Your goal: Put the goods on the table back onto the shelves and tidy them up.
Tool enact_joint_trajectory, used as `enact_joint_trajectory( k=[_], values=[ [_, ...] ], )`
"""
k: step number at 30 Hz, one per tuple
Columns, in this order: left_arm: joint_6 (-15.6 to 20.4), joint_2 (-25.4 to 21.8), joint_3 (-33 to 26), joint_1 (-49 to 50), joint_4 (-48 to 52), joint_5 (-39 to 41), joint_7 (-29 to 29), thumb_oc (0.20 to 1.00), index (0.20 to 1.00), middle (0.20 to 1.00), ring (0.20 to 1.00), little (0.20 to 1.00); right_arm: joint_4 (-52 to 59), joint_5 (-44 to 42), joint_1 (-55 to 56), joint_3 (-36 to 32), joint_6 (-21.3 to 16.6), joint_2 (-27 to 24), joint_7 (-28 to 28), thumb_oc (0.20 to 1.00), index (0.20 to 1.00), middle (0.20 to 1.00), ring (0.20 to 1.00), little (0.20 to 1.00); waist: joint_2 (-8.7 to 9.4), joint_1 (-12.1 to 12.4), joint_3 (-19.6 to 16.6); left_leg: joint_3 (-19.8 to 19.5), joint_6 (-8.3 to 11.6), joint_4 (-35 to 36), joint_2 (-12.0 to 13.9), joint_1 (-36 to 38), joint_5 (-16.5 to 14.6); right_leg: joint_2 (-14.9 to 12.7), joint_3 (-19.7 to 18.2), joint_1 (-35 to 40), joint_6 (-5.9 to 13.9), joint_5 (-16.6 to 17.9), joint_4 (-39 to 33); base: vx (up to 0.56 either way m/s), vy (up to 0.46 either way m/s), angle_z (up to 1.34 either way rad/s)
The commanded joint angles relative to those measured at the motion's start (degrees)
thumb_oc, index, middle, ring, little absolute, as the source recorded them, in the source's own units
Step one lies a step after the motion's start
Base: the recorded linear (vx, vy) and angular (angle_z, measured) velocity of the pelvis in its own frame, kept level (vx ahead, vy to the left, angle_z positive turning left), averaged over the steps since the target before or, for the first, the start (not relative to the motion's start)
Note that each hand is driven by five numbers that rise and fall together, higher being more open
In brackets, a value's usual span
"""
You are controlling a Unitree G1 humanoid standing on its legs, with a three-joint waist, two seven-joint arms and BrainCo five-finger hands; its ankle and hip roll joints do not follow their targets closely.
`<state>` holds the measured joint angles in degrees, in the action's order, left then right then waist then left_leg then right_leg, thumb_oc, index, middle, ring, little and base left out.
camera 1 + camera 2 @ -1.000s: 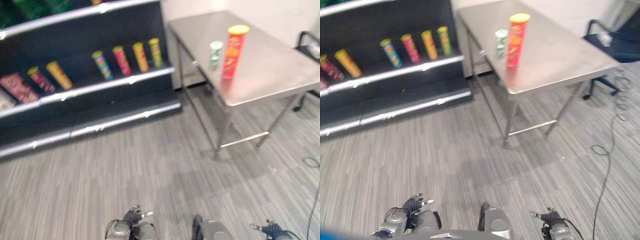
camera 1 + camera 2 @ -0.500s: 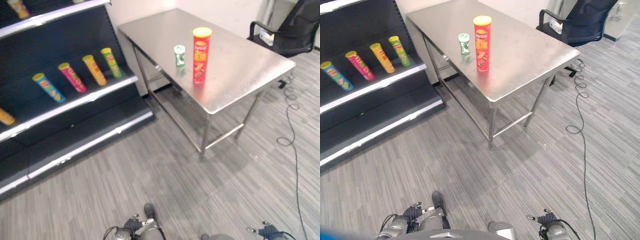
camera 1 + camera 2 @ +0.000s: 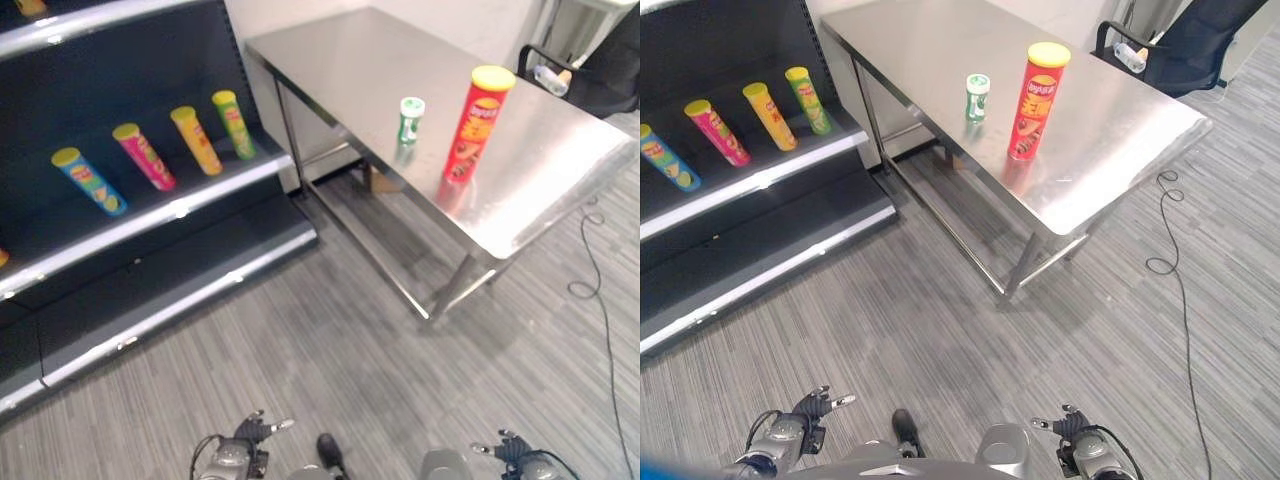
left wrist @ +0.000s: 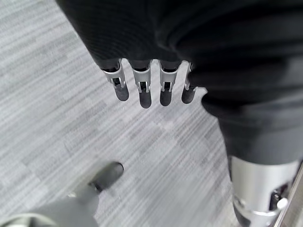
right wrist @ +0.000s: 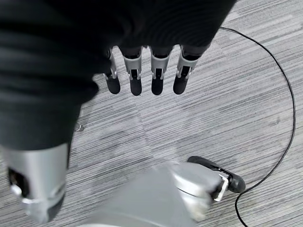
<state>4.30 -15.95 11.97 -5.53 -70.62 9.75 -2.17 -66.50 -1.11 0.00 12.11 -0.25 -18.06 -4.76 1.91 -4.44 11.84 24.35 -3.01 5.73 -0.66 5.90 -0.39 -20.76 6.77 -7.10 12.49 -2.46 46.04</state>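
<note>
Steel sheet forms the top of the table (image 3: 1110, 120), and two goods are left standing on it: a tall red can (image 3: 1037, 100) with a yellow lid, upright near the front edge, and a short green can (image 3: 976, 97) just beside it, also upright and apart from it. Both are set close to the side nearest the shelf (image 3: 760, 180), so they can be reached without leaning far over the steel. On the shelf, four cans stand upright in a row: a blue can (image 3: 665, 158), a pink can (image 3: 713, 131), a yellow can (image 3: 769, 116) and a green-yellow can (image 3: 808, 99), so a gap beside them is judged to be where the goods belong. The left robot hand (image 4: 144, 87) and the right robot hand (image 5: 142, 75) are hung low over the grey floor, fingers relaxed and empty, well apart from the table. Nothing is grasped yet; an approach to the table is judged to be the step in hand.
</note>
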Motion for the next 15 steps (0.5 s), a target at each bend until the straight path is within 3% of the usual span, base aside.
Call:
enact_joint_trajectory(
  k=[1, 2, 3, 5, 6, 8, 9, 11, 15],
  values=[
    [0.29, -0.51, -1.8, -1.11, -0.68, -1.87, -0.66, 1.0, 1.0, 1.0, 1.0, 1.0, -1.15, 0.14, -1.88, 0.02, -0.1, -1.71, -0.72, 1.0, 1.0, 1.0, 1.0, 1.0, -0.63, -0.98, 0.01, 0.67, 6.3, -0.98, 4.7, -3.95, 2.76, 3.64, 5.68, 2.99, -2.26, 1.03, -22.53, 0.13, -0.063, 0.03],
    [0.46, -0.26, -1.63, -1.36, -0.92, -1.61, -0.76, 1.0, 1.0, 1.0, 1.0, 1.0, -1.9, 0.2, -2.15, 0.11, 0.13, -1.74, -0.87, 1.0, 1.0, 1.0, 1.0, 1.0, -0.82, -1.4, 0.47, 0.52, 6.97, -0.81, 4.99, -3.5, 2.35, 5.17, 6.18, 0.6, -2.3, 0.2, -29.61, 0.13, -0.061, 0.05],
    [0.47, -0.24, -1.63, -1.38, -0.94, -1.61, -0.76, 1.0, 1.0, 1.0, 1.0, 1.0, -1.92, 0.2, -2.17, 0.12, 0.12, -1.74, -0.88, 1.0, 1.0, 1.0, 1.0, 1.0, -0.91, -1.42, 0.48, 0.5, 7.0, -0.82, 5.09, -3.49, 2.33, 5.3, 6.26, 0.74, -2.34, 0.31, -29.86, 0.13, -0.086, -0.06],
    [0.58, -0.13, -1.42, -1.84, -0.71, -1.63, -0.82, 1.0, 1.0, 1.0, 1.0, 1.0, -2.22, -0.06, -2.44, 0.38, 0.24, -1.63, -1.06, 1.0, 1.0, 1.0, 1.0, 1.0, -0.42, -2.31, 1.28, 0.68, 7.06, -0.73, 4.93, -3.11, 2.45, 7.82, 4.57, -1.11, -2.08, 3.62, -39.28, 0.08, -0.112, 0.04],
    [0.79, -0.08, -1.38, -2.06, -0.3, -1.93, -0.91, 1.0, 1.0, 1.0, 1.0, 1.0, -2.42, -0.42, -2.23, 0.46, 0.33, -1.58, -0.95, 1.0, 1.0, 1.0, 1.0, 1.0, 0.3, -3.23, 1.68, 0.4, 7.38, -0.73, 4.36, -1.91, 1.54, 9.37, 1.6, -2.43, -0.97, 6.23, -44.8, 0.14, -0.13, 0.34],
    [0.86, 0.11, -1.57, -2.06, -0.07, -1.9, -0.97, 1.0, 1.0, 1.0, 1.0, 1.0, -2.32, -0.46, -1.97, 0.59, 0.42, -1.55, -0.93, 1.0, 1.0, 1.0, 1.0, 1.0, 0.57, -3.36, 1.77, -0.18, 7.96, -0.73, 4.09, -0.41, 0.1, 9.74, 1.47, -2.93, 0.13, 7.59, -47.23, 0.2, -0.093, 0.39],
    [0.82, 0.21, -1.6, -1.97, -0.06, -1.97, -0.95, 1.0, 1.0, 1.0, 1.0, 1.0, -2.27, -0.41, -1.98, 0.67, 0.46, -1.59, -0.84, 1.0, 1.0, 1.0, 1.0, 1.0, 0.84, -3.46, 1.85, 0.32, 7.76, -0.73, 3.97, -0.58, 0.87, 9.56, 2.26, -3.63, -0.22, 8.84, -47.36, 0.18, -0.073, 0.51],
    [0.8, 0.41, -1.67, -1.54, -0.43, -2.6, -0.8, 1.0, 1.0, 1.0, 1.0, 1.0, -2.13, -0.25, -1.36, 0.62, 0.27, -1.61, -0.8, 1.0, 1.0, 1.0, 1.0, 1.0, 0.72, -3.28, 1.38, -0.64, 8.13, -0.73, 3.72, 0.64, -0.52, 9.41, 3.61, -2.44, 0.17, 8.72, -48.04, 0.14, -0.114, 0.43],
    [0.74, 1.0, -1.98, -1.25, -0.9, -2.42, -0.72, 1.0, 1.0, 1.0, 1.0, 1.0, -1.75, -0.43, -1.18, 0.51, -0.15, -2.18, -0.99, 1.0, 1.0, 1.0, 1.0, 1.0, 0.81, -3.14, 0.49, -1.19, 8.78, -1.45, 4.44, 0.84, 0.13, 10.0, 5.8, 0.22, -1.17, 9.3, -49.73, 0.11, -0.194, 0.25]
  ],
)
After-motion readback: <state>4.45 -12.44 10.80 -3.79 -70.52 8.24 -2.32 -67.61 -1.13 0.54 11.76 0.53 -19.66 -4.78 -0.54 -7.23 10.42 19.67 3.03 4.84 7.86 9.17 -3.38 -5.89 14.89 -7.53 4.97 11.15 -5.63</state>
